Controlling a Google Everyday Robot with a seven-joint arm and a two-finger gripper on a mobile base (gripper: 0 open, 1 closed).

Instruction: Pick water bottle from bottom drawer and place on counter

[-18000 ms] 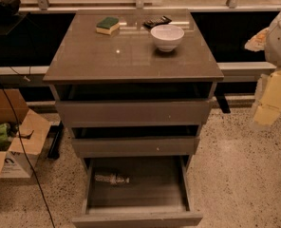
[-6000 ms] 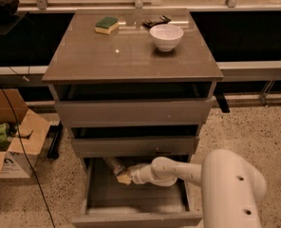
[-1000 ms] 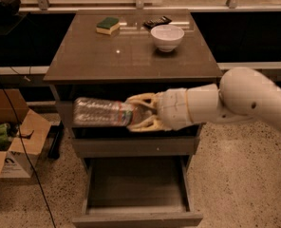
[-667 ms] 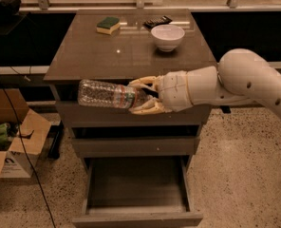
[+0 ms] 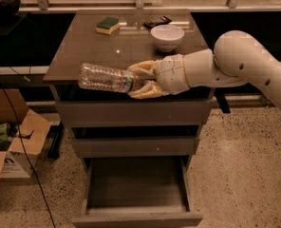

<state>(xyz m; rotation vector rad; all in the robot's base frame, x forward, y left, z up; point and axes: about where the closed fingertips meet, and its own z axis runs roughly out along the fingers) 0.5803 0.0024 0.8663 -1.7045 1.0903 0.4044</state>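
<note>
My gripper point(image 5: 139, 80) is shut on the water bottle point(image 5: 105, 78), a clear crinkled plastic bottle held lying sideways, its far end pointing left. The bottle hangs in the air in front of the counter's point(image 5: 88, 46) front edge, about level with it. My white arm reaches in from the right. The bottom drawer point(image 5: 135, 194) stands pulled open below, and its inside shows nothing in it.
On the counter stand a white bowl point(image 5: 167, 36), a green-and-yellow sponge point(image 5: 107, 25) and a small dark object point(image 5: 157, 21) at the back. A cardboard box point(image 5: 10, 144) and a black cable point(image 5: 22, 151) lie on the floor to the left.
My gripper has lifted the bottle from in front of the upper drawers to the counter's front edge. The bottle has come out of the bottom drawer, where it lay earlier.
</note>
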